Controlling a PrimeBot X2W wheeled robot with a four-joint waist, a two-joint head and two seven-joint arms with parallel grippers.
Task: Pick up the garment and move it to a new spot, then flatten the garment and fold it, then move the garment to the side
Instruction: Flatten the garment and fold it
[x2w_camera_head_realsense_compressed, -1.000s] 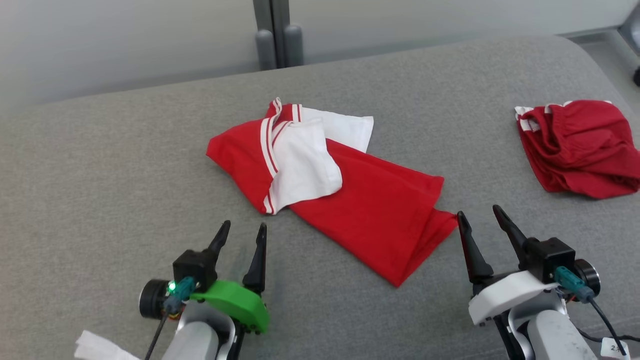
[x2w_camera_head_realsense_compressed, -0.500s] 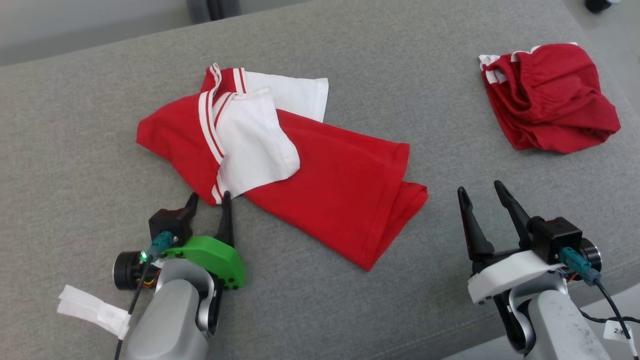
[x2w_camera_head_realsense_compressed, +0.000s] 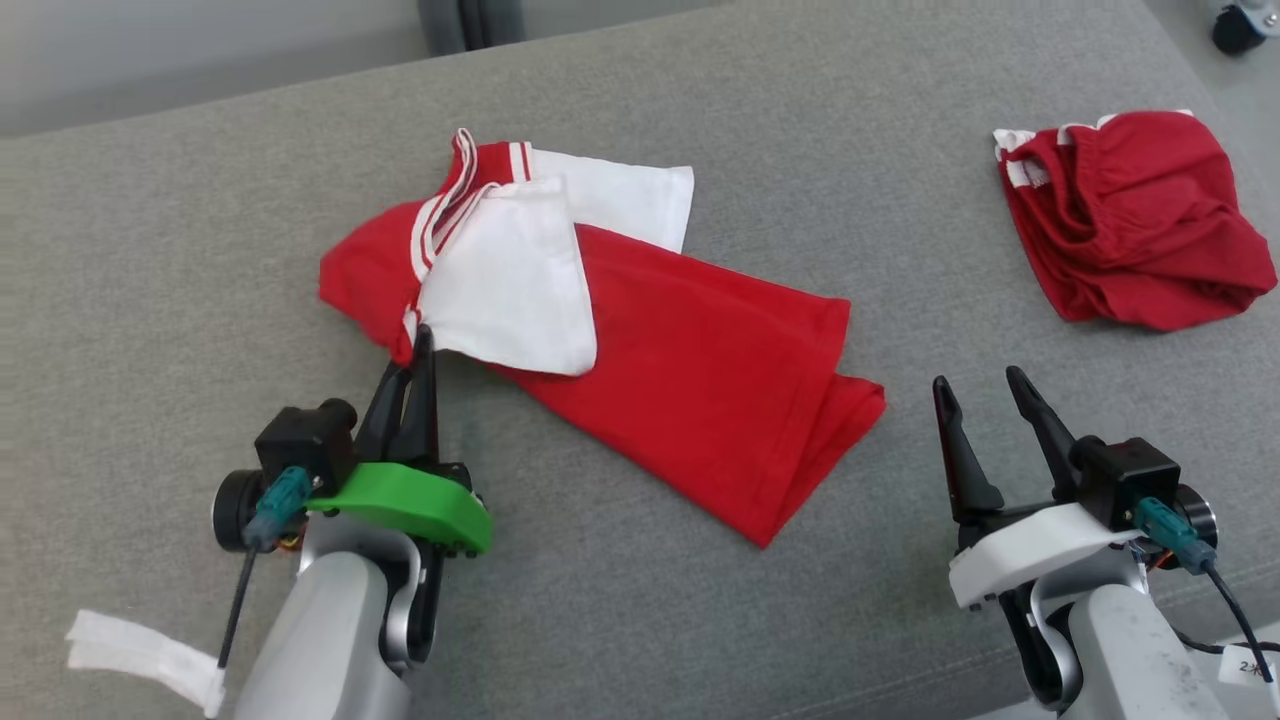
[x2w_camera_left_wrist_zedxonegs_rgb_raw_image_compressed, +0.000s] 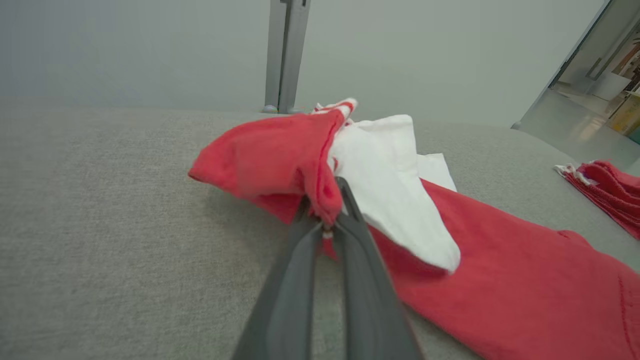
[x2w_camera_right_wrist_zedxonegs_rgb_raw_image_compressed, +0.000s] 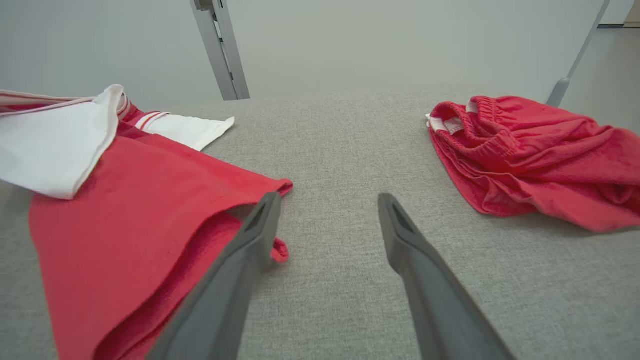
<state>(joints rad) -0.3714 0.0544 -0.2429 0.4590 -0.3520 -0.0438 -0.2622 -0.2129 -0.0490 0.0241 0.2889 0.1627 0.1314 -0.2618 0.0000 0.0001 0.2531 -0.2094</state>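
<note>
Your left end effector (x2w_camera_head_realsense_compressed: 418, 348) has its two fingers pressed together on the near left edge of the shirt (x2w_camera_head_realsense_compressed: 700, 380), just below the white sleeve folded across the chest. In the left wrist view a pinch of red cloth with a bit of white trim is caught between the fingers (x2w_camera_left_wrist_zedxonegs_rgb_raw_image_compressed: 300, 260). The fabric around that spot rises off the bench (x2w_camera_head_realsense_compressed: 150, 300) in a small peak. The rest of the shirt lies flat on the bench.

The shirt sits in the middle of the bench, running on a slant from its collar at the far left to its hem at the near right. One white sleeve is turned in over the red body; the other lies out on the bench on the far side. The hem corner at the near right is doubled under itself.

Your right end effector (x2w_camera_head_realsense_compressed: 978, 382) has its fingers apart and holds nothing. It sits just beside that doubled hem corner. In the right wrist view one finger (x2w_camera_right_wrist_zedxonegs_rgb_raw_image_compressed: 250, 240) lies close against the hem, and you cannot tell whether it touches.

A crumpled pair of red shorts (x2w_camera_head_realsense_compressed: 1130, 240) lies at the far right of the bench, well apart from the shirt.
</note>
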